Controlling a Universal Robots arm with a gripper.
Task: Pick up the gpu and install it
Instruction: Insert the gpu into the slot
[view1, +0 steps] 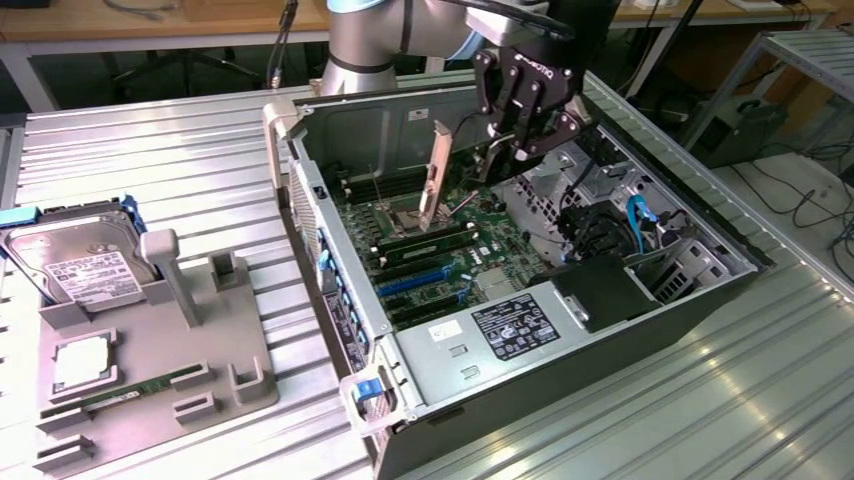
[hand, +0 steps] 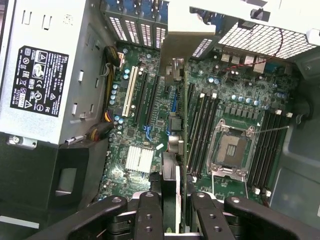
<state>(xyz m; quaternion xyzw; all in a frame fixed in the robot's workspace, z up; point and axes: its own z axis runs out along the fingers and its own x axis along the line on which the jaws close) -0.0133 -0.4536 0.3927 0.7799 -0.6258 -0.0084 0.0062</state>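
The black multi-fingered gripper (view1: 530, 135) pinches the gpu (view1: 437, 185), a thin dark circuit card with a silver-grey bracket strip, upright inside the open grey computer case (view1: 694, 215), above the green motherboard (hand: 150, 125). Seating it well probably means keeping the card edge parallel to the long expansion slots (hand: 145, 97), bracket toward the case's rear wall. The case lies on a ribbed metal table (view1: 160, 170); a grey parts tray (view1: 200, 370) holds a silver hard drive (view1: 83, 262).

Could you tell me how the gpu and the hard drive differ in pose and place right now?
The gpu stands on edge over the motherboard inside the computer case, held by the gripper; the hard drive leans in the grey tray outside. The gpu is thin; the hard drive is boxy, white-labelled.
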